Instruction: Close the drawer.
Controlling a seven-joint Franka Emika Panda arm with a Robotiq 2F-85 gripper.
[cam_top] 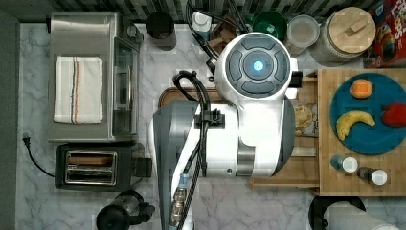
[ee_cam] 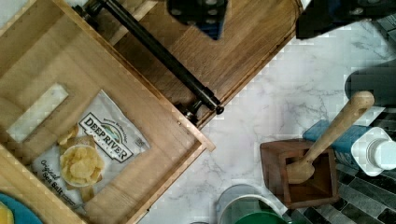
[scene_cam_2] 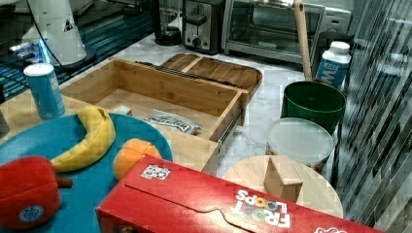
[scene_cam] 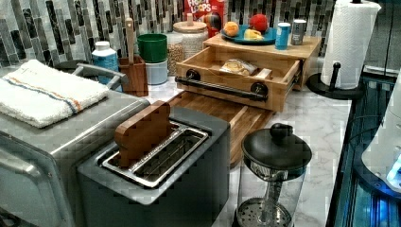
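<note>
The pale-wood drawer [scene_cam: 239, 75] stands pulled out from under the fruit plate [scene_cam: 246, 37], at 3 o'clock of the arm in the top view, holding a chip bag [ee_cam: 86, 156]. Rigid and apparently on slide rails, it should glide under a flat push on its black bar handle [ee_cam: 161, 58] or front panel. The gripper [ee_cam: 254, 18] hovers above the handle; it is partly open.

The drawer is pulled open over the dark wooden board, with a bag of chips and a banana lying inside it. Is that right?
Not quite. The drawer is open over the dark wooden board and holds the bag of chips, but no banana: the wrist view shows only a small pale block beside the bag. The right view shows the banana on the blue plate on top.
</note>
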